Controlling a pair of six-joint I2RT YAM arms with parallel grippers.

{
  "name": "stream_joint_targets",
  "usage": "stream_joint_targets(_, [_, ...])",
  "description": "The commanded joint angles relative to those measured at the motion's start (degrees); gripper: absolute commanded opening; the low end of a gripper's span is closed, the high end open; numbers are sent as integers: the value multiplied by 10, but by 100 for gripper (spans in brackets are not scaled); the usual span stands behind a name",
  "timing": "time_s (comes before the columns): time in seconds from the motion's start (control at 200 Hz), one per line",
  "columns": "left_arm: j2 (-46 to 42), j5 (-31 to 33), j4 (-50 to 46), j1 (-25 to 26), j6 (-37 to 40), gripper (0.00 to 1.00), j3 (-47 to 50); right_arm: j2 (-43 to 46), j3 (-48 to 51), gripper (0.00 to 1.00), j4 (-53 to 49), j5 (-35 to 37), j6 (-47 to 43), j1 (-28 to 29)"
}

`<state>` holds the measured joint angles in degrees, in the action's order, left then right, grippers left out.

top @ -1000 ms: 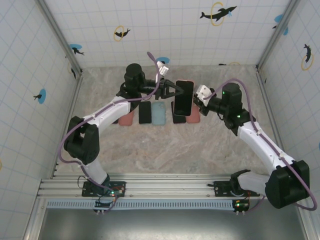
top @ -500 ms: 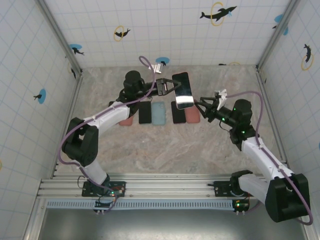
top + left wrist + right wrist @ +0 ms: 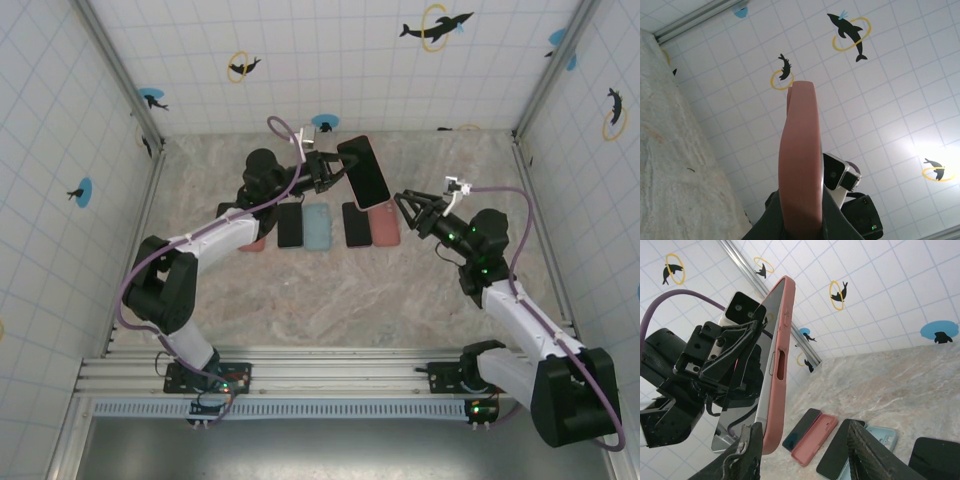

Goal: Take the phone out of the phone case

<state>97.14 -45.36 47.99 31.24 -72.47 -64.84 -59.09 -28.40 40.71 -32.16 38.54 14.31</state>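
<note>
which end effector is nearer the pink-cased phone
Left. The left end effector grips the pink-cased phone; the right end effector hangs open, apart on its other side.

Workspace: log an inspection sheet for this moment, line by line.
Surface: marbled table, no spills seen.
Job's things: cased phone held aloft, pink case on it.
Clutter: three black phones, a blue case and two pink cases lie in a row.
Pincers: left pincer shut on the cased phone; right pincer open, apart from it.
Cables: purple cable loops along each arm.
Surroundings: tiled walls with dolphin stickers.
</note>
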Motion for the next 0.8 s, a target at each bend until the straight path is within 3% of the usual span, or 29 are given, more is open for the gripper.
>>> stream_joint_targets(0.0, [-25,5,60,4,-23,0,-1,-9,7,47,41,-2,20,6])
stream_joint_targets(0.255, [-18,1,106,5,-49,0,9,-28,0,46,57,-15,30,14])
stream_joint_targets(0.796, [-21,2,53,6,-8,0,5,-22,12,46,103,-8,80,-2])
